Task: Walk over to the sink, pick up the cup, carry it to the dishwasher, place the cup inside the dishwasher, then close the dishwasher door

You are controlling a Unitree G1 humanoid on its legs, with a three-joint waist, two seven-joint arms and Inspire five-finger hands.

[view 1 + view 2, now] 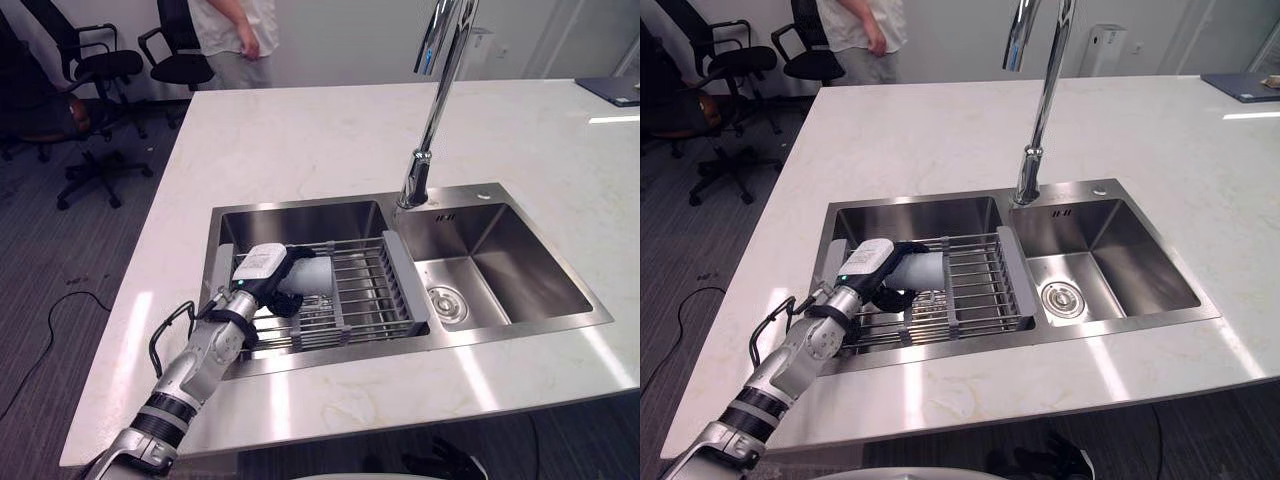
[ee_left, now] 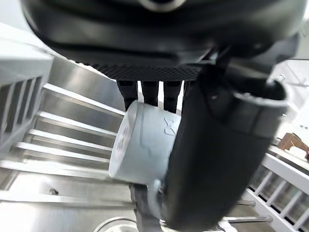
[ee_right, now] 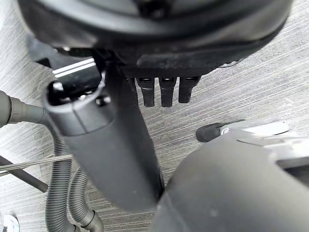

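Countertop (image 1: 300,140) is creamy white with faint marble veins. Sink (image 1: 520,270) and tap (image 1: 432,120) are shiny silver steel, and the rack (image 1: 397,270) is grey with silver wires. Cup (image 2: 145,145) is pale grey-blue with a marking on its side. Left hand (image 1: 262,268) is black with a white cover. Floor (image 1: 60,230) is dark grey, finely striped carpet, and the far-left chairs (image 1: 100,68) are black.

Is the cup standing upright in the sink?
No, the cup is on its side over the rack, gripped by the left hand.

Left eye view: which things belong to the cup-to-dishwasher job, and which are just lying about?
Job:
cup, gripped by the left hand
sink

Lying about:
drying rack across the sink
faucet
office chairs
person standing beyond the counter
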